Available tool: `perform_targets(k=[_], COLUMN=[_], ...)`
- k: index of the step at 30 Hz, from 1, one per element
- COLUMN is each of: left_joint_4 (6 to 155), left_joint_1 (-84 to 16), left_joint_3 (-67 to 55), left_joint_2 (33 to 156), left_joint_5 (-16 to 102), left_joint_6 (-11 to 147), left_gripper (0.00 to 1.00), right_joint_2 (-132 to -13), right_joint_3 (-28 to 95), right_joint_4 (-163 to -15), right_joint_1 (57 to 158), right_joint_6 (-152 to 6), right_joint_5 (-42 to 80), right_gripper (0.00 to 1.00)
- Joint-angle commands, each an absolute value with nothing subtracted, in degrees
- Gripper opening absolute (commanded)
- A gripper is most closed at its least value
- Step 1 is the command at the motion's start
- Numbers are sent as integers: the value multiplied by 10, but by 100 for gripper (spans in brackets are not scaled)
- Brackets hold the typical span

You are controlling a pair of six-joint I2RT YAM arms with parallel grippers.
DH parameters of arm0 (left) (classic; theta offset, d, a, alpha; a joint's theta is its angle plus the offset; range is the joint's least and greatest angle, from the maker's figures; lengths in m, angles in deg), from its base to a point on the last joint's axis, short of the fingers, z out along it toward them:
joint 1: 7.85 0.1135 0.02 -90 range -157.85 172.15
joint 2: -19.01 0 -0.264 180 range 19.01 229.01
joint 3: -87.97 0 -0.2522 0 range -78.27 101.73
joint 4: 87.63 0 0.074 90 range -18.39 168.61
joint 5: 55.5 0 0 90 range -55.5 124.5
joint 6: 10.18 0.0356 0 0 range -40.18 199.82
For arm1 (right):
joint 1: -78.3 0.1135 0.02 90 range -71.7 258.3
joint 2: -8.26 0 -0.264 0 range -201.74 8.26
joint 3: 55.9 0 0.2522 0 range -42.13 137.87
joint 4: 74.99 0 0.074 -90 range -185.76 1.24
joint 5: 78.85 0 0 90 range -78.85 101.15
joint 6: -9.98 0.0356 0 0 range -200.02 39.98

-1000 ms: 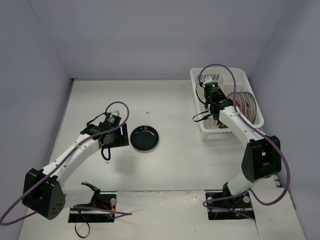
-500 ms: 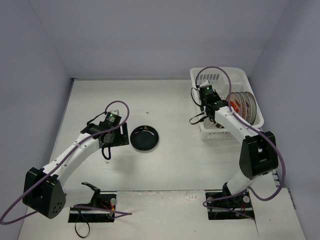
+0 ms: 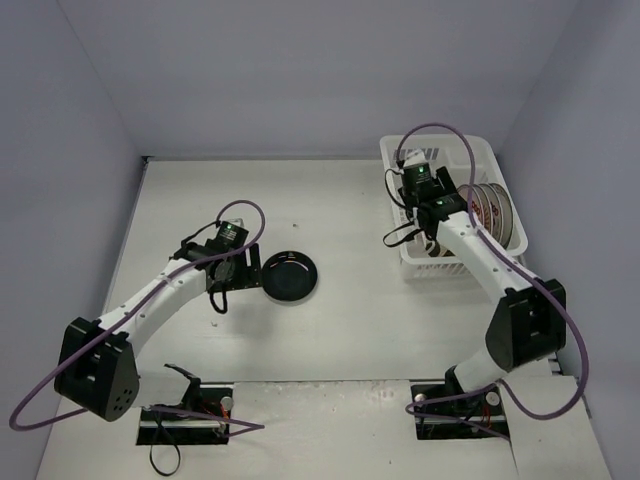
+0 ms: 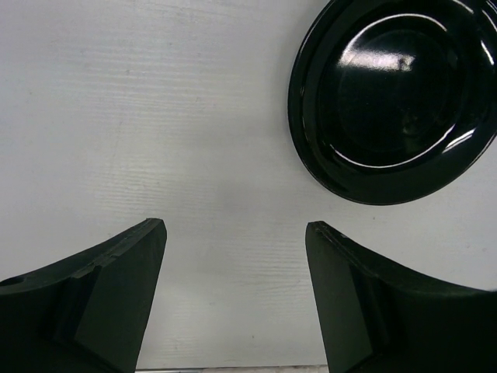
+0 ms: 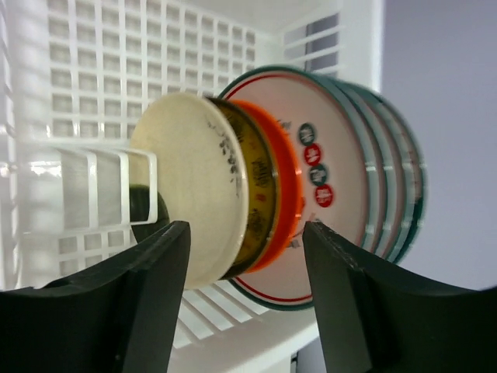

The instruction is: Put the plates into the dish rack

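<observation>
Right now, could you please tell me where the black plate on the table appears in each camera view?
Top external: the black plate lies near the table centre, just right of the left pincer.
Left wrist: upper right corner, past the open pincer.
Right wrist: not in it; only the dish rack and its standing plates.
Shared landmark: the left pincer, in top and left wrist views.

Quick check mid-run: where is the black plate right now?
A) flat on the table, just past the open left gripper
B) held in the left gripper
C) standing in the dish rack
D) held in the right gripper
A: the black plate lies flat on the table beyond the left gripper, whose jaws are open and touch nothing.
</observation>
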State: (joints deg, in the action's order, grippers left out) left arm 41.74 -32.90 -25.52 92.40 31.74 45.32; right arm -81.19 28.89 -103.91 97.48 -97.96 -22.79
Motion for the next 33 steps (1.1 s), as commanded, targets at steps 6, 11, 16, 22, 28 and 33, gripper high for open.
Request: perform_targets(k=[6, 11, 16, 22, 28, 33], left_joint_4=[509, 578, 629, 652, 656, 656], left_joint_1=[-316, -295, -287, -286, -285, -285], left_joint_3=[-232, -236, -225, -212, -218, -232], left_joint_2=[966, 1017, 1077, 1130, 1132, 1076], left_joint_5=[354, 419, 458, 482, 494, 509], left_joint_6=[453, 441, 431, 417, 406, 399], left_gripper=[72, 66, 53, 39, 5, 0], right_joint_2=[-664, -594, -552, -527, -519, -530], right_joint_3=[373, 329, 281, 240, 224, 213], right_joint_4=[-1076, -1059, -1051, -1049, -1044, -1021], right_joint_1=[975, 975, 974, 975, 975, 976], right_joint_6=[-908, -846, -806, -777, -759, -723], right_joint_5=[-148, -57, 9, 43, 78, 138], right_gripper=[67, 69, 69, 69, 69, 69])
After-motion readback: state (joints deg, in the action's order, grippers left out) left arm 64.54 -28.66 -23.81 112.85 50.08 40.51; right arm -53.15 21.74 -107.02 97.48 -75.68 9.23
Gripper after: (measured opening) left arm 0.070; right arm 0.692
